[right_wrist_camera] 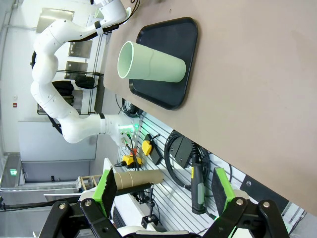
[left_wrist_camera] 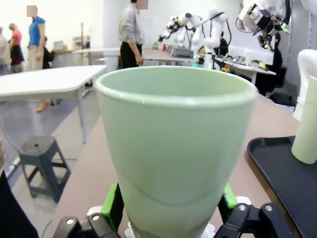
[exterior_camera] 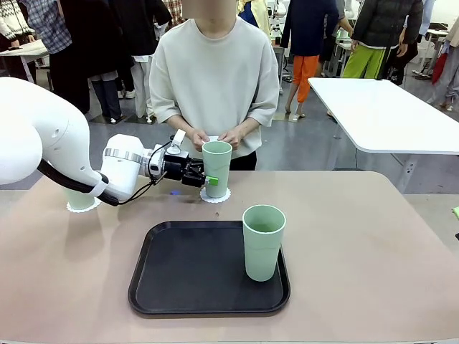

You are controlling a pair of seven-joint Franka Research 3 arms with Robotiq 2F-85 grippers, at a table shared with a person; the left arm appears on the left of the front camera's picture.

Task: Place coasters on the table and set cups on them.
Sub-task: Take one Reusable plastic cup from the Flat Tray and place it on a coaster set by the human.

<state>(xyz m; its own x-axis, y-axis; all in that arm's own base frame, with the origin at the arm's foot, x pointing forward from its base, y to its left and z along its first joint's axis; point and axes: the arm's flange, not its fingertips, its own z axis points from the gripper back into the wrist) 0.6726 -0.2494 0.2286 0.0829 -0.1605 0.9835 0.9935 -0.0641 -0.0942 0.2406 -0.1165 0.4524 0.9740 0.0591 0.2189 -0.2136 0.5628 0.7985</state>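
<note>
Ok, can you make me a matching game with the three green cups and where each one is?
Things:
1. left cup
2. middle cup
3. right cup

Places:
A. on the black tray
B. between the fingers of the left gripper, on a coaster
C. partly hidden behind the left arm

Pairs: 1-C, 2-B, 3-A

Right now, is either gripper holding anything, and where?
Left gripper straddles the far cup low down, on its coaster; it is open, not gripping. Right gripper open, empty.
</note>
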